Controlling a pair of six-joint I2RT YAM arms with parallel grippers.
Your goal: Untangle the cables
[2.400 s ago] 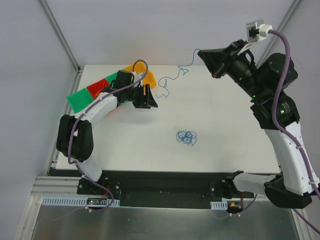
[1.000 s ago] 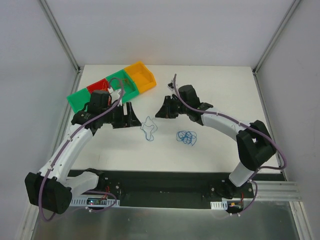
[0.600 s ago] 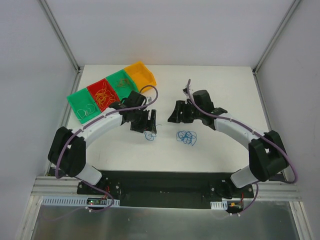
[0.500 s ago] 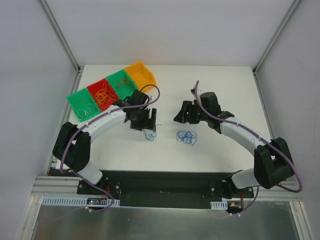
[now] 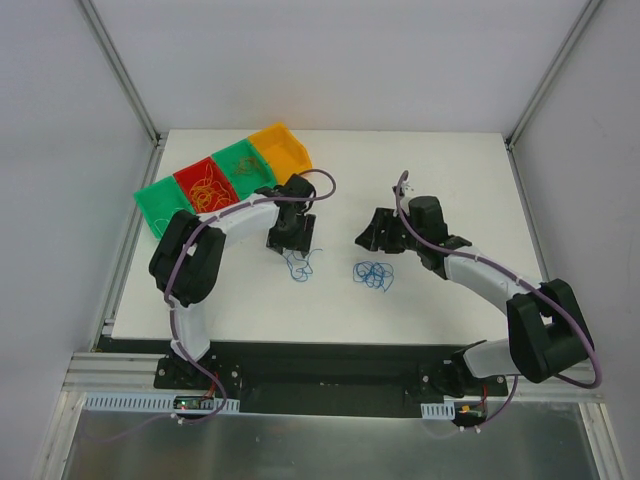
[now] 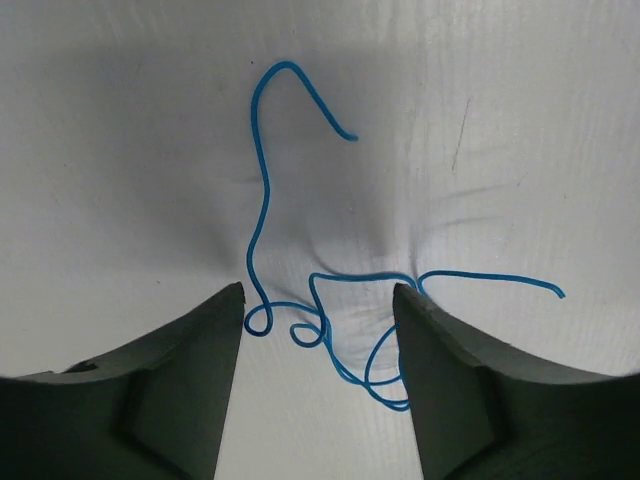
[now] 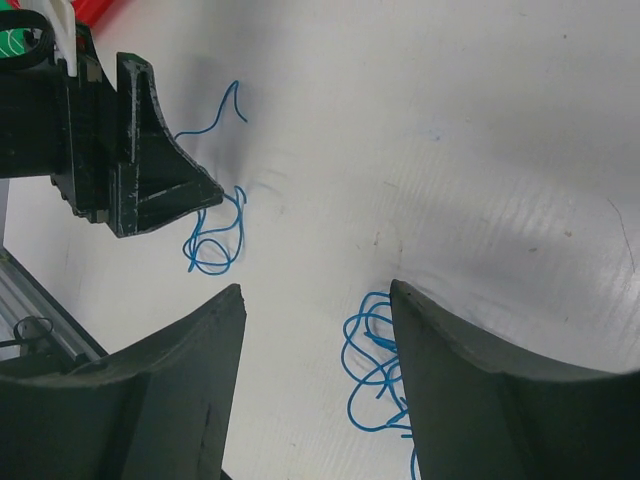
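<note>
White tabletop (image 5: pixel 450 170) carries a row of green, red, green and orange bins (image 5: pixel 285 155) at far left. Left gripper (image 6: pixel 318 300), jaws spread, stands over a loose blue wire (image 6: pixel 266 190). The right gripper (image 7: pixel 315 295), likewise spread, is just beside the tangled blue clump (image 7: pixel 370 370).

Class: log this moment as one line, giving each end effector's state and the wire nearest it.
left end effector: open, straddling loose blue wire | right end effector: open, near blue wire clump | both wires lying on table
</note>
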